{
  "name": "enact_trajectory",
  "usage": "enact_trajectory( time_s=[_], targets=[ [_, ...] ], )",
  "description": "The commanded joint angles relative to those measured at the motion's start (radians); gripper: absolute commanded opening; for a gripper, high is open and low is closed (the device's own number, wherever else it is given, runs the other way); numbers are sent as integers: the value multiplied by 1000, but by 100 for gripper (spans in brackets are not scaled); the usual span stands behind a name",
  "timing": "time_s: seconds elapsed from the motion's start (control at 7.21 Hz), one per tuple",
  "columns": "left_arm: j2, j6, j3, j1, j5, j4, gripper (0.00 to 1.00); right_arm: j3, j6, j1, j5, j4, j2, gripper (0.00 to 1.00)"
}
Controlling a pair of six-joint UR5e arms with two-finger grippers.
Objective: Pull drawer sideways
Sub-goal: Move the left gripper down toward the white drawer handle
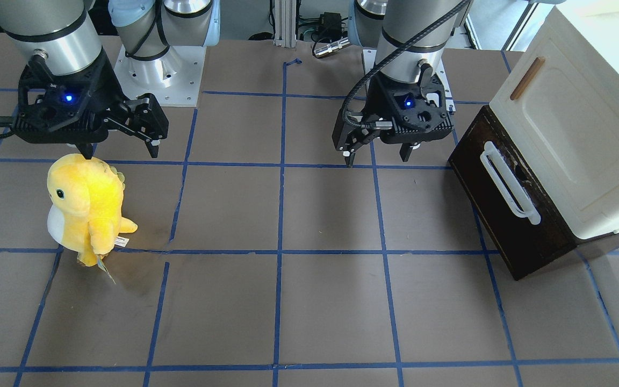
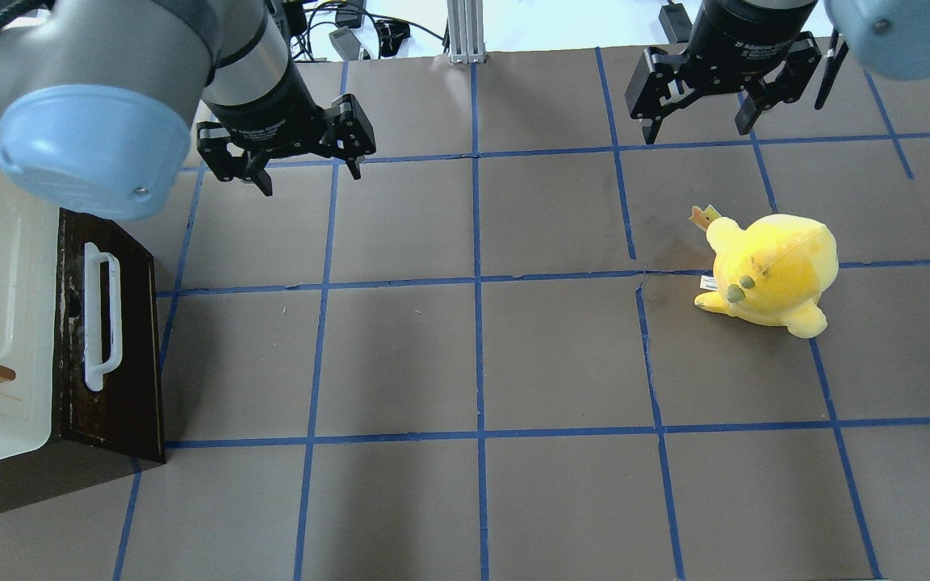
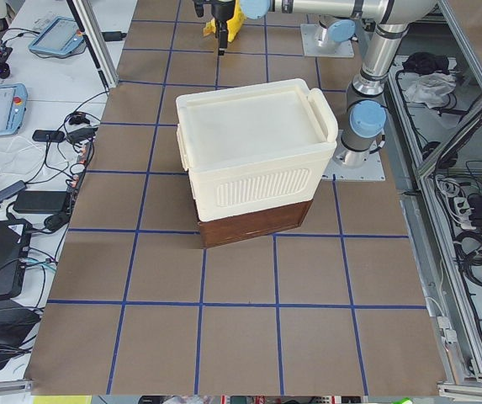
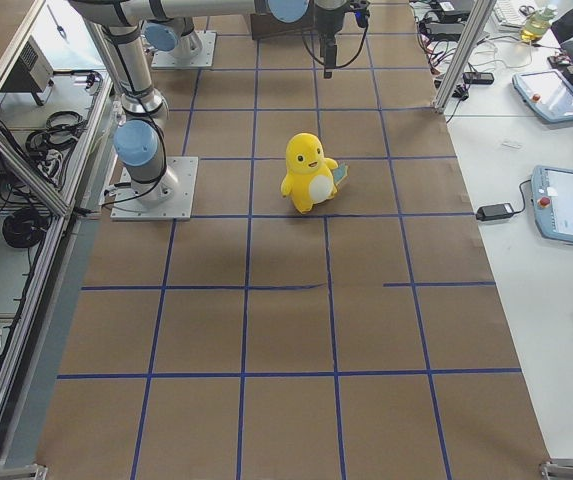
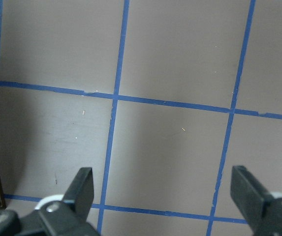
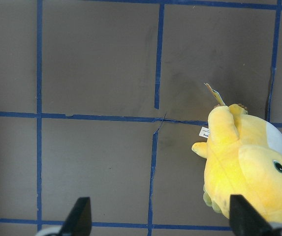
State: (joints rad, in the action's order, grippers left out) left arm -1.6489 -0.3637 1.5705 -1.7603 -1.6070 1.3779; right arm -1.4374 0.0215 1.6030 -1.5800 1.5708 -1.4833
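The drawer has a dark brown wooden front and a long white bar handle. It sits pushed in at the bottom of a cream-white cabinet. In the overhead view the drawer is at the picture's left edge. My left gripper is open and empty, above the table a short way from the drawer's front. It also shows in the overhead view and in its wrist view. My right gripper is open and empty, far from the drawer, also seen from overhead.
A yellow plush toy stands on the table just in front of my right gripper and shows in the right wrist view. The cabinet door has a small wooden handle. Blue tape lines grid the brown table.
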Motion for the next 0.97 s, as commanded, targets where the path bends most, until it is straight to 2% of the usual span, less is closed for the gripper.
enact_trajectory(
  time_s=[0.0, 0.14, 0.55, 0.83],
  targets=[
    [-58, -128, 25, -42, -75, -8, 100, 0, 0, 0, 0, 0, 0, 100],
    [-89, -167, 51, -45, -117, -14, 100, 0, 0, 0, 0, 0, 0, 100],
    [-120, -150, 123, -45, -509, 85, 100, 0, 2, 0, 0, 0, 0, 100],
    [-134, -152, 181, -42, -646, 124, 100, 0, 0, 0, 0, 0, 0, 100]
  ],
)
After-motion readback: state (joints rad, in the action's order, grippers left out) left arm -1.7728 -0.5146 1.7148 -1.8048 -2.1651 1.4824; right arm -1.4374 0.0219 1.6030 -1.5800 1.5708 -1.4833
